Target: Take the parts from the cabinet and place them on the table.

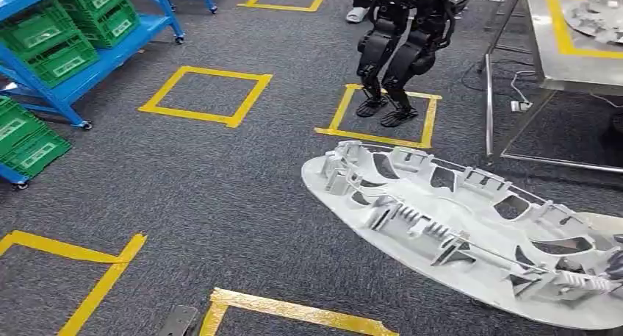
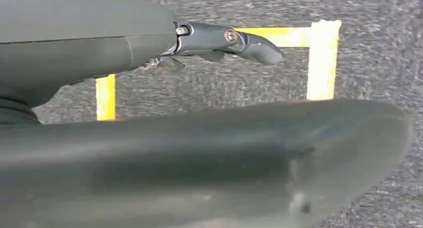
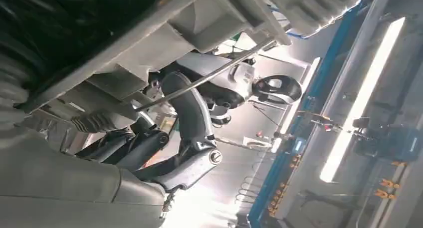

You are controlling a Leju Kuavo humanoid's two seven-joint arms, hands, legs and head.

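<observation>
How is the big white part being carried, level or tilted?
Tilted: the white part slopes down toward its near right end above the carpet.

The large white molded part (image 1: 470,229) runs off the head view's right and lower edges, so its near end is cut off. Against that end a dark bit of the right hand (image 1: 614,264) shows, its hold unclear. The second humanoid robot (image 1: 404,45) beyond the part is cropped above the hips. The left hand (image 2: 219,41) is blurred.
</observation>
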